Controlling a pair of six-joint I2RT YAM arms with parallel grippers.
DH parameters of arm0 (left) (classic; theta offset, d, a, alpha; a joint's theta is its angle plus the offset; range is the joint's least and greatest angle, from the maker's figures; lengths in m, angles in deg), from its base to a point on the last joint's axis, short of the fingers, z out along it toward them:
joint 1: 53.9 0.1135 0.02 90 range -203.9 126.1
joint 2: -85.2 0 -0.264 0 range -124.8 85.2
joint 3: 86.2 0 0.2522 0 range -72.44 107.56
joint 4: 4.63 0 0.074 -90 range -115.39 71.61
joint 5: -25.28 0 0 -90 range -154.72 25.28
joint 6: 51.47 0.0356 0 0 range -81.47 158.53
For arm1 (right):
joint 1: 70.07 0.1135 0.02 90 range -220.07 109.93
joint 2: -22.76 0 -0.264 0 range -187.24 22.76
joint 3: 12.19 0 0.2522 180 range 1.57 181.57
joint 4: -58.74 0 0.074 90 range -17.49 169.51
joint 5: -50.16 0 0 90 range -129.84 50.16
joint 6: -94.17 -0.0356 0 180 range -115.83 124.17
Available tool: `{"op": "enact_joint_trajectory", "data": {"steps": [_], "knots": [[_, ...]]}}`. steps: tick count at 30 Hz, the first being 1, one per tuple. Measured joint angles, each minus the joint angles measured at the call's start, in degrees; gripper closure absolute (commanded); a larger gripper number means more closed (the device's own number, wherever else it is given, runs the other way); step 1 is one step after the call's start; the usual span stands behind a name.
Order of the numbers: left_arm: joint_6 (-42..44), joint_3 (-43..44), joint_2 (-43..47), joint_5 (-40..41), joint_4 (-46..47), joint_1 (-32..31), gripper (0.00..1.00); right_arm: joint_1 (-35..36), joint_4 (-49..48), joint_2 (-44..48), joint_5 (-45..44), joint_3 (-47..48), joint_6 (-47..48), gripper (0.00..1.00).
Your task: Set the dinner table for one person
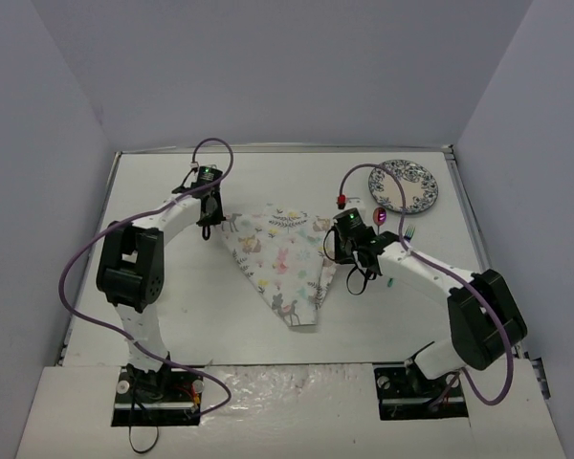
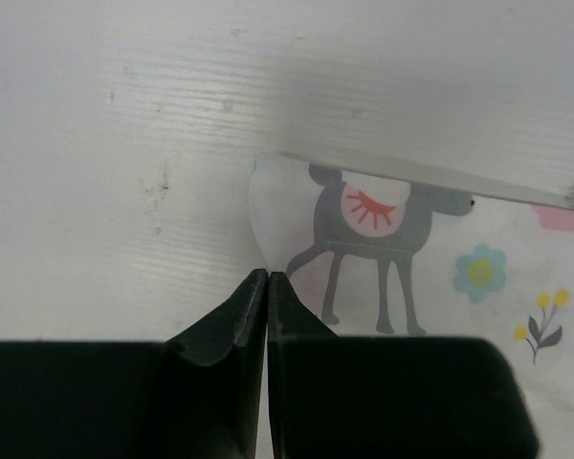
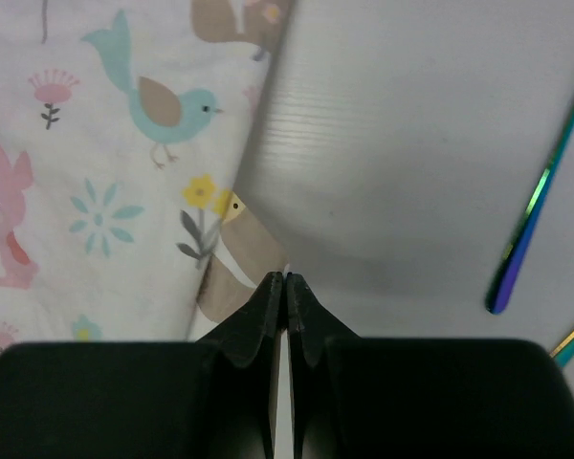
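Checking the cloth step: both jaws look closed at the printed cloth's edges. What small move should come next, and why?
Probably lift both grippers and draw them apart. The left gripper and right gripper each appear shut on an edge of the printed cloth, which lies skewed on the dinner table, narrowing to a point toward the near edge, so it likely needs tautening before lying flat.

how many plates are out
1. The patterned plate lies near the far right corner of the dinner table; the right arm's cable hides bits of it.
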Motion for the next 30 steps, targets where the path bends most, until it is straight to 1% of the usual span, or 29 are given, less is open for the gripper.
{"op": "enact_joint_trajectory", "data": {"steps": [9,14,20,26,28,30], "knots": [[-0.66,-0.8,-1.0,3.23,-1.17,3.94,1.0,-7.12,6.06,4.3,1.12,-5.09,-2.52,1.0],[-0.23,0.5,-1.4,5.69,-4.49,4.66,1.0,-10.31,11.12,12.24,-2.23,-4.59,-4.99,1.0],[1.45,6.08,-1.39,10.93,-8.22,6.42,1.0,-10.46,17.34,19.91,-5.1,-3.03,-7.79,1.0],[4.5,12.34,-1.38,14.52,-11.01,7.9,1.0,-9.66,22.26,27.0,-4.01,-3.06,-10.35,1.0],[6.0,14.57,-1.45,15.66,-11.53,7.98,1.0,-7.71,23.16,28.15,-3.32,-3.08,-11.83,1.0],[7.25,17.62,-2.1,16.99,-12.28,8.09,1.0,-3.24,23.82,28.47,-2.63,-3.29,-13.68,1.0]]}}
